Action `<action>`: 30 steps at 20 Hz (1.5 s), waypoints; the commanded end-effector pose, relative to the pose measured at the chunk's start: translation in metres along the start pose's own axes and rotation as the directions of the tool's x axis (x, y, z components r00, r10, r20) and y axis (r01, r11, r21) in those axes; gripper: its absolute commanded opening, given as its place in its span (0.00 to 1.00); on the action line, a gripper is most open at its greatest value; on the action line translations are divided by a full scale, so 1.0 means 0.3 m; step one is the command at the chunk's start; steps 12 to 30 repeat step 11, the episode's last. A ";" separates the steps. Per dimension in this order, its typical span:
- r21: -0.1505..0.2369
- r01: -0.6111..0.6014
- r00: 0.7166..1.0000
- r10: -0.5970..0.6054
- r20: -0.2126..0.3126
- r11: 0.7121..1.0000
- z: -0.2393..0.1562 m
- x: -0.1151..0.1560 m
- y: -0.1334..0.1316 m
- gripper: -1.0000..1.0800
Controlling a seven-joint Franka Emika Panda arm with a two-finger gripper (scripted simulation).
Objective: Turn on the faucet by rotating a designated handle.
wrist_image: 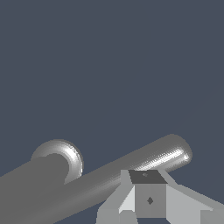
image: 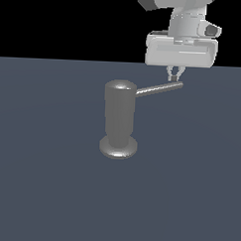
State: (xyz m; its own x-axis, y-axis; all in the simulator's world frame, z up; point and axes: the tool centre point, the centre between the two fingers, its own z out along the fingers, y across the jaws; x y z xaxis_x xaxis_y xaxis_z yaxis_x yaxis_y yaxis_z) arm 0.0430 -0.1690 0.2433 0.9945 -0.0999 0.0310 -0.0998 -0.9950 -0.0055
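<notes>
Closest to the wrist camera, the pale grey gripper [wrist_image: 149, 199] had its fingertips drawn together beside the thin grey metallic handle rod [image: 158, 89] near its rounded end — placed to push, likely. Lower centre, the dull grey upright cylindrical faucet [image: 119, 117] stood on its flared base — the pivot.

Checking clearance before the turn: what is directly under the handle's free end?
Under the handle lies only the bare dark floor; nothing props it up. The end effector sits at its tip from above, and its fingers hide part of the rod in the wrist view.

White rounded arm [image: 189, 19], pale boxy hand, 2 thin fingers [image: 174, 72].
</notes>
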 end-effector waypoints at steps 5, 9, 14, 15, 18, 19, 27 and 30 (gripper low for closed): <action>-0.007 -0.032 0.999 0.032 0.027 0.999 0.063 0.039 0.062 0.00; -0.007 -0.035 0.999 0.035 0.029 0.999 0.069 0.073 0.063 0.00; -0.007 -0.036 0.999 0.036 0.030 0.999 0.070 0.081 0.063 0.00; -0.007 -0.036 0.999 0.036 0.030 0.999 0.070 0.081 0.063 0.00; -0.007 -0.036 0.999 0.036 0.030 0.999 0.070 0.081 0.063 0.00; -0.007 -0.036 0.999 0.036 0.030 0.999 0.070 0.081 0.063 0.00; -0.007 -0.036 0.999 0.036 0.030 0.999 0.070 0.081 0.063 0.00; -0.007 -0.036 0.999 0.036 0.030 0.999 0.070 0.081 0.063 0.00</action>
